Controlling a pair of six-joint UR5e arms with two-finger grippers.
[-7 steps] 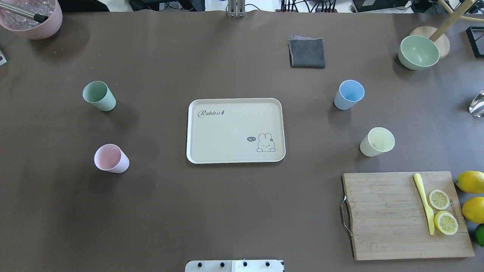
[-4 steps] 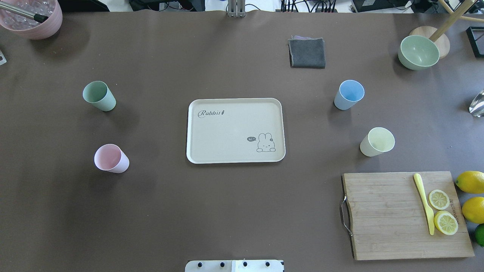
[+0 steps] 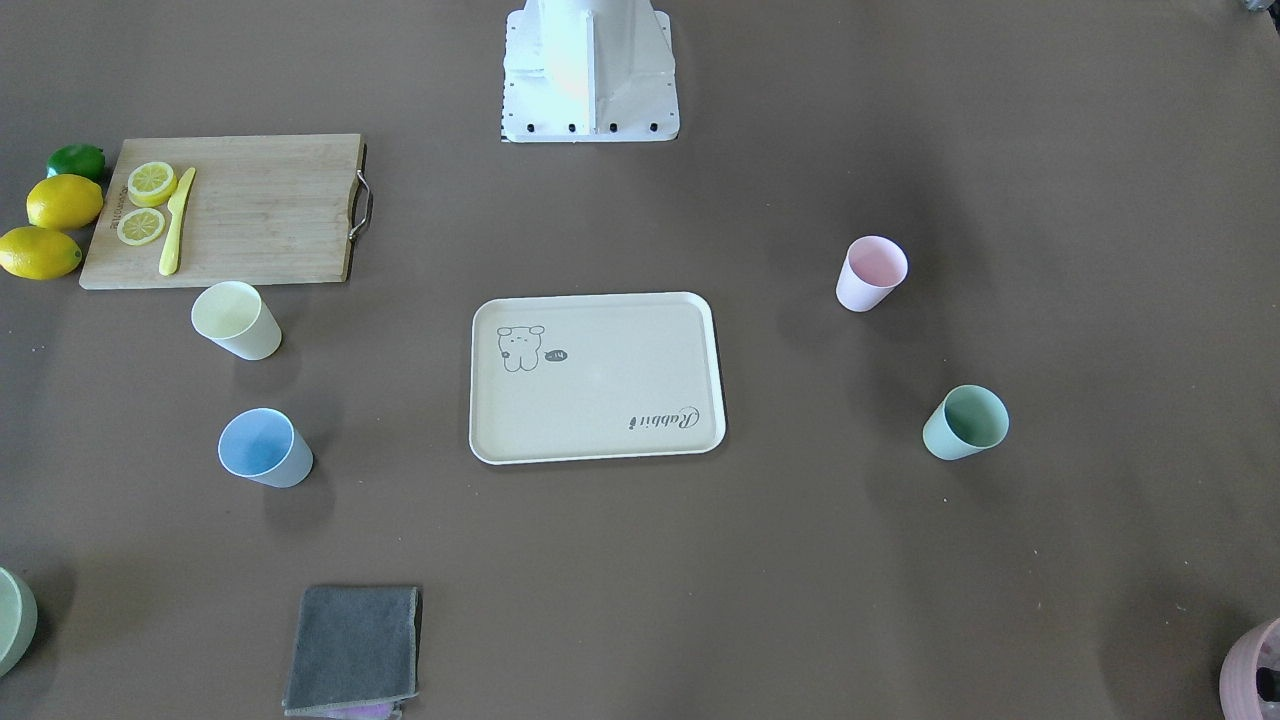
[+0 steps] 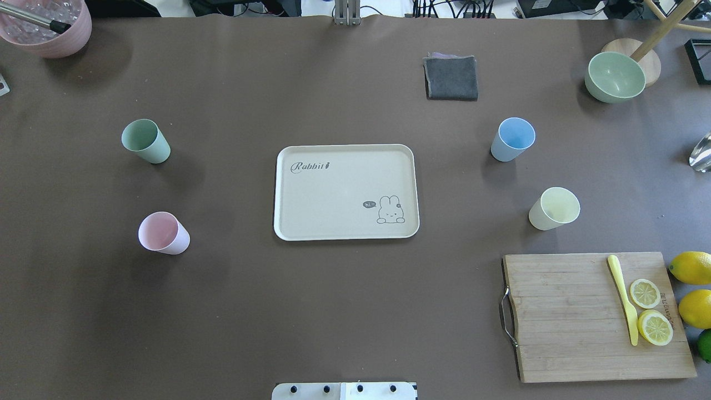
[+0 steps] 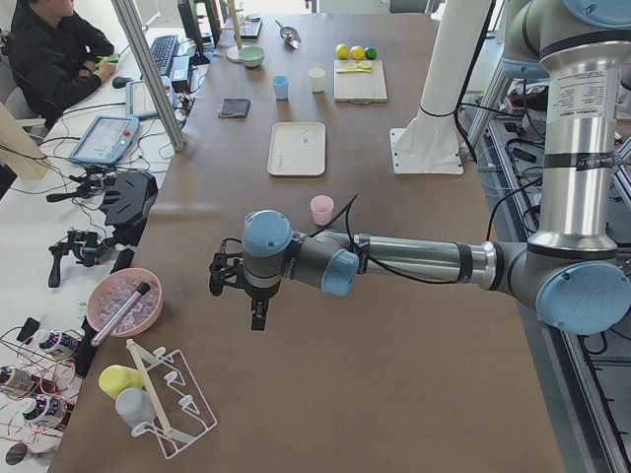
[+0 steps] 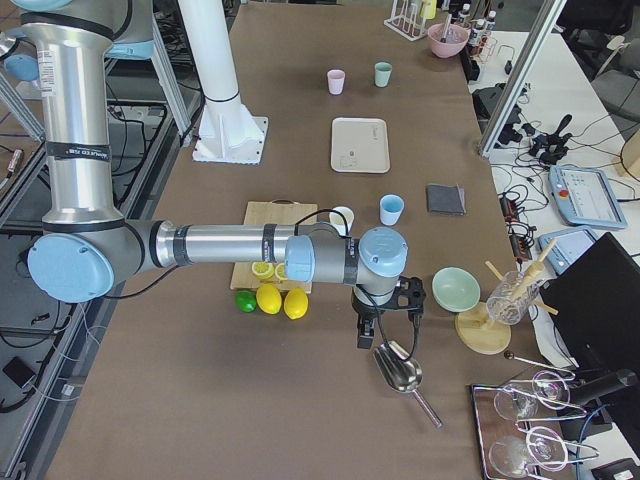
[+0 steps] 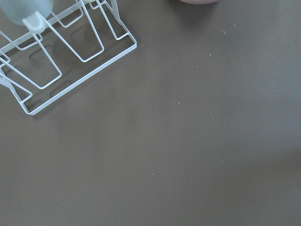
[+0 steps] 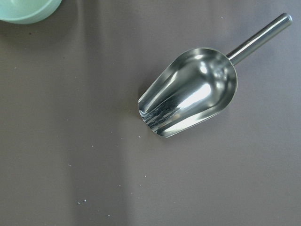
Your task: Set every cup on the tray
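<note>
The cream tray (image 4: pixel 333 191) with the rabbit drawing lies flat at the table's middle with nothing on it. Four cups stand upright on the table around it. The mint green cup (image 4: pixel 145 141) and the pink cup (image 4: pixel 163 233) are to its left. The light blue cup (image 4: pixel 513 139) and the pale yellow cup (image 4: pixel 554 208) are to its right. My left gripper (image 5: pixel 258 317) hangs far off by the table's left end. My right gripper (image 6: pixel 365 338) hangs over the right end, above a metal scoop (image 8: pixel 188 96). I cannot tell whether either is open or shut.
A wooden cutting board (image 4: pixel 577 316) with lemon slices and a yellow knife lies front right, whole lemons beside it. A grey cloth (image 4: pixel 451 78) and a green bowl (image 4: pixel 615 76) sit at the back right. A mauve pot (image 4: pixel 47 28) is back left, near a wire rack (image 7: pixel 61 61).
</note>
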